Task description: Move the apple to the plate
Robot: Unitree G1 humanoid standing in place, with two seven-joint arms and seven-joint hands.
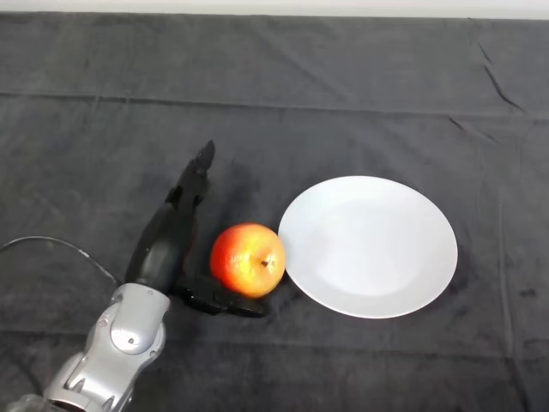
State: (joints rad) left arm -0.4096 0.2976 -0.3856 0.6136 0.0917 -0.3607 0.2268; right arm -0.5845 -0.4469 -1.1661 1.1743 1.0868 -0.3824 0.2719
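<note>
A red and yellow apple [248, 259] rests on the dark cloth, its right side just at the left rim of a white plate [369, 246]. My left hand [167, 240] lies immediately left of the apple, open. Its fingers [199, 172] stretch straight toward the far side of the table, and the thumb [225, 303] reaches under the apple's near side. The plate holds nothing.
The dark cloth [343, 94] covers the whole table, with creases running across the far part. My silver-grey forearm [116, 352] comes in from the lower left corner.
</note>
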